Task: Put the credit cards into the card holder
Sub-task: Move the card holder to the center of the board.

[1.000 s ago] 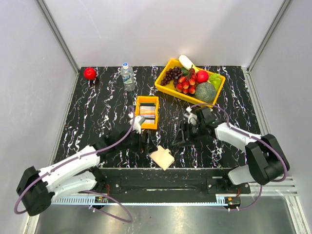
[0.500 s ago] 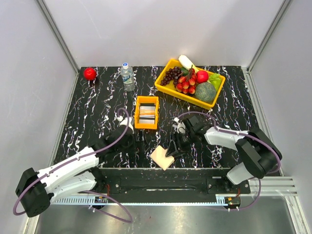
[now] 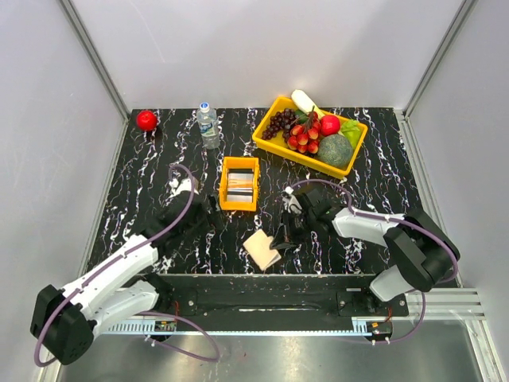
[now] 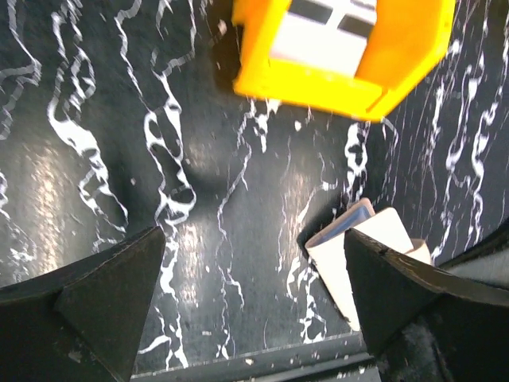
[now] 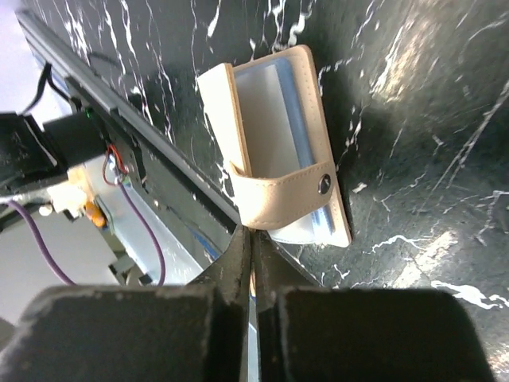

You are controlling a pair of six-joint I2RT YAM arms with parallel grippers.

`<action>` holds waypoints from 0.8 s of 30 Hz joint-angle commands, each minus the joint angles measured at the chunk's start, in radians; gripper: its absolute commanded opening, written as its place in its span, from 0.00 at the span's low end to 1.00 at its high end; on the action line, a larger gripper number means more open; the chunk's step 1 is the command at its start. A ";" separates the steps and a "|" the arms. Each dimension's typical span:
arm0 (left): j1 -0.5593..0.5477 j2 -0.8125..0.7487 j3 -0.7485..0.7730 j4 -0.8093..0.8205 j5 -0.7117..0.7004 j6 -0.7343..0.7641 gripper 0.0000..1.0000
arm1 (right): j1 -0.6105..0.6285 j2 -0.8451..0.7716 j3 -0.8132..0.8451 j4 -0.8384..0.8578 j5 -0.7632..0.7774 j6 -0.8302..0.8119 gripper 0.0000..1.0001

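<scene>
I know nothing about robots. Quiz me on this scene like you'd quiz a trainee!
1. True or false: the left claw is open.
2. Which claw is shut, right beside the card holder?
3. The loose credit cards lie: A in the small orange tray; B in the left claw; C on top of the card holder.
Key: 1 true; 2 the right claw; 3 A.

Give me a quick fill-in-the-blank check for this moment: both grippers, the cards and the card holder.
1. The left gripper has its jaws ___.
2. The right gripper is ___, with its tips at the card holder's edge.
3. Cards lie in the small orange ___.
Missing words: open; shut; tray.
</scene>
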 commanded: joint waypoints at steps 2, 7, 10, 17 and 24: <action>0.114 0.062 0.102 0.116 0.045 0.070 0.99 | 0.006 -0.071 -0.013 0.210 0.141 0.155 0.00; 0.184 0.212 0.222 0.158 0.114 0.135 0.99 | 0.011 -0.091 -0.007 0.116 0.153 0.097 0.47; 0.193 0.268 0.268 0.170 0.115 0.155 0.99 | 0.009 -0.163 0.015 -0.013 0.196 0.039 0.68; 0.228 0.328 0.336 0.132 0.110 0.178 0.99 | 0.005 -0.194 0.267 -0.313 0.420 -0.119 0.83; 0.228 0.231 0.308 0.104 0.076 0.143 0.99 | -0.058 0.097 0.651 -0.399 0.591 -0.162 0.86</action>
